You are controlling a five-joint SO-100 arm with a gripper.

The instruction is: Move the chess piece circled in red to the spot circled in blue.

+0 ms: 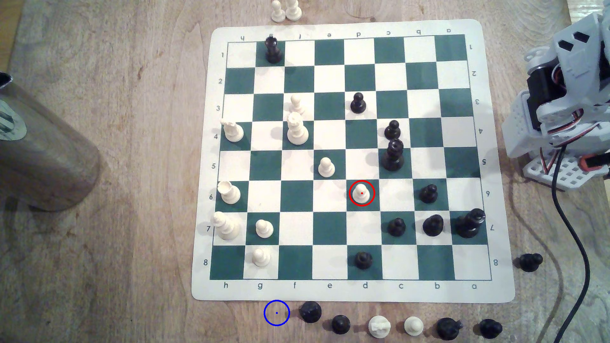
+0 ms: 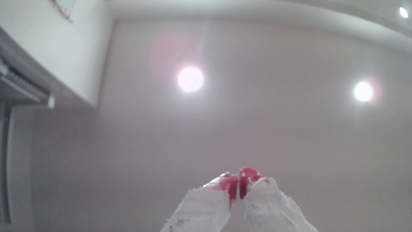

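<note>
We see the cream pawn w/ red ring [image 1: 361,192] upright on a green sq of the chessboard [image 1: 353,293], file d, rank 6, roughly 5 o'clock from board centre. Blue ring spot [image 1: 276,312] is bare wood on the table [image 1: 132,165], off the board's near edge at ~7 o'clock, below the "g" label, just beside a black piece [image 1: 310,311] that starts a row of captured pieces.

Board writing we read: h g f e d c b a along the near edge, 1–8 down both sides.

Arm [image 1: 567,99] sits folded at 3 o'clock, well apart from the pawn.

Wrist view: gripper [image 2: 238,187] points at the ceiling, red-tipped jaws nearly together, nothing between. Three ceiling lights [image 2: 190,79] glare.
</note>
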